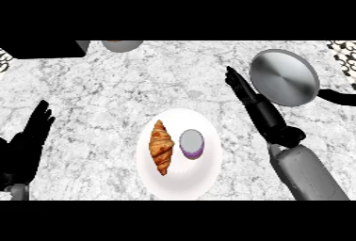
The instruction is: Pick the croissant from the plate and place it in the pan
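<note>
Your right hand (250, 100), fingers straight and empty, hangs near the round grey metal pan (284, 76). Risk: grasping the golden croissant (161, 147) could knock the purple cup (192, 144) sharing its white plate (179, 184).

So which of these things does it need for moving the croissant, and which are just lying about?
For the job: croissant; white plate under it; pan; open right hand between plate and pan.

Lying about: purple-and-grey round thing beside the croissant; black object at top left; grey dish at top edge. The left hand rests open at the left edge.
</note>
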Robot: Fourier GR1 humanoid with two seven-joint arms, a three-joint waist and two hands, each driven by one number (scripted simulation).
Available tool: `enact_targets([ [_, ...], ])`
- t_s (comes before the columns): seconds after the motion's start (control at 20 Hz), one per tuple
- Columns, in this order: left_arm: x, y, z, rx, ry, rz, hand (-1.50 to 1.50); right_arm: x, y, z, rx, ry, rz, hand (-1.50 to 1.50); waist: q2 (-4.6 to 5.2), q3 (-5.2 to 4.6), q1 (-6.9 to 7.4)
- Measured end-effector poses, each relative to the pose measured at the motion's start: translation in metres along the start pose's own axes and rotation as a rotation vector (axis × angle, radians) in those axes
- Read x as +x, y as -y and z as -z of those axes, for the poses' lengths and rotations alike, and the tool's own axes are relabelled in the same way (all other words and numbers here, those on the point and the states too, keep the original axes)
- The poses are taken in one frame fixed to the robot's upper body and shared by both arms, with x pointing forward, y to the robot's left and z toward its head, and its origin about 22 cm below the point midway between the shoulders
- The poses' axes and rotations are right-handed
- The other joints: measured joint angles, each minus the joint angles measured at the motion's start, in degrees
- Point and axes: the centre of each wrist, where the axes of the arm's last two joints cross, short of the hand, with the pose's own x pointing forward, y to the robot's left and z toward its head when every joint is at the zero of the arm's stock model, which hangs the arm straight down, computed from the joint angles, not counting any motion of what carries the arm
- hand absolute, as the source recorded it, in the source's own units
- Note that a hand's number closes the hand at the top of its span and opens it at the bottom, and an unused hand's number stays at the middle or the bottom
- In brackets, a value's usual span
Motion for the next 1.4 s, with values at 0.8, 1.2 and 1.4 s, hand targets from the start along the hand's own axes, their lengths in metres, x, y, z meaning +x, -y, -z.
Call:
enact_targets([
  [0.8,0.035,0.043,0.039,-0.094,0.200,-0.091,0.00,0.024,-0.038,0.042,0.326,0.011,-0.531,-1.50,-1.15,-0.92,0.72],
  [1.2,0.033,0.047,0.042,-0.104,0.206,-0.086,0.00,0.121,-0.029,0.076,0.510,-0.050,-0.824,-1.50,-1.50,-0.99,1.04],
  [1.4,0.029,0.046,0.046,-0.110,0.207,-0.091,0.00,0.163,-0.057,0.094,0.563,-0.111,-0.910,-1.50,-1.40,-0.99,1.34],
])
